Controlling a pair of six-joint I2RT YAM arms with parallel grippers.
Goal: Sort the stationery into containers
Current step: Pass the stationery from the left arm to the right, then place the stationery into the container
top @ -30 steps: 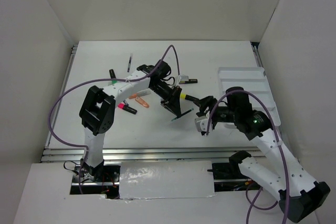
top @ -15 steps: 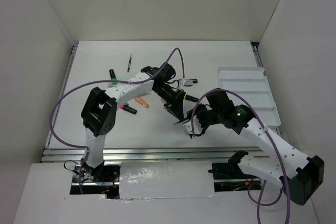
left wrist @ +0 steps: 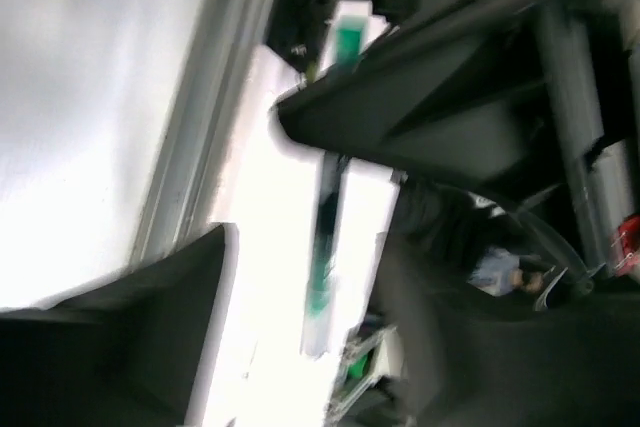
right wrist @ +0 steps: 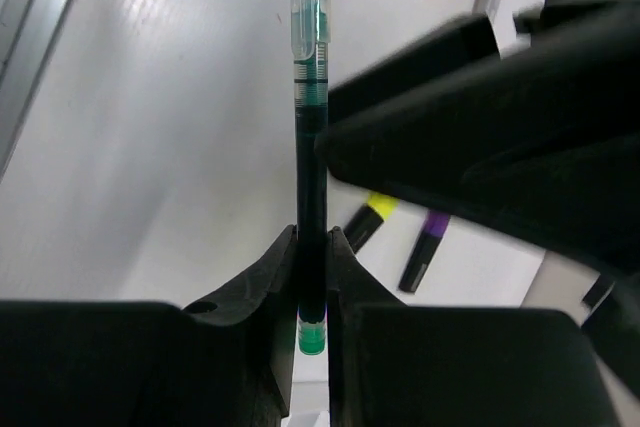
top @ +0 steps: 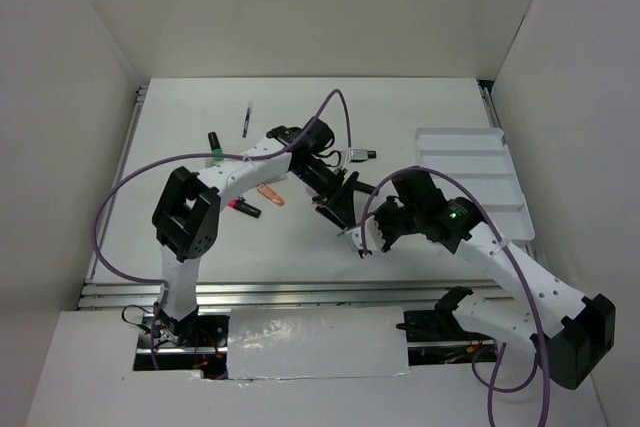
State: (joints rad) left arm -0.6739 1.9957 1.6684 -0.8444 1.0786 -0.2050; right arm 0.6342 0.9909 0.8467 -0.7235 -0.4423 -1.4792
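Progress: your tray [top: 466, 133], at 3 o'clock on the desk [top: 290, 247], shows no pens inside. I judge the sorting barely begun.
Right tool [right wrist: 312, 247]: clamped tight on the green pen [right wrist: 310, 97], near desk centre.
Left tool [top: 335, 205]: fingers spread, pen loose between them.
Remaining: markers [top: 240, 207] scattered toward 10 o'clock, others mid-desk.
Obstruction: the left tool flanks the pen. You should clear it before carrying the pen to 3 o'clock.

It's blurry, but a green pen [left wrist: 320, 257] with a clear cap stands between the left gripper's [left wrist: 255, 172] two black jaws, which are spread apart above the white bench [left wrist: 265, 332].
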